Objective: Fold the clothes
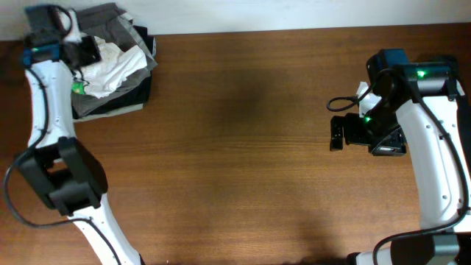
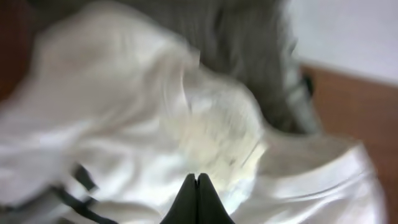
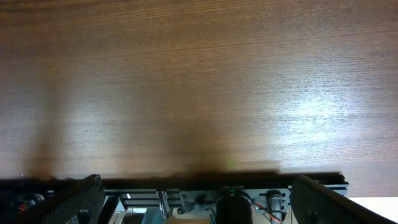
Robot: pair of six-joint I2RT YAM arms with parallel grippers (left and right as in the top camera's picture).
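Observation:
A pile of clothes lies at the table's far left corner: a crumpled white garment on top of grey and dark ones. My left gripper is over the pile. In the left wrist view its fingers are pressed together, tips just above the white garment, with grey cloth behind; the view is blurred and no cloth shows between the tips. My right gripper hovers over bare table at the right. In the right wrist view its fingers are spread wide and hold nothing.
The brown wooden table stretches between the arms. Its far edge meets a white wall. A metal frame shows past the table edge in the right wrist view.

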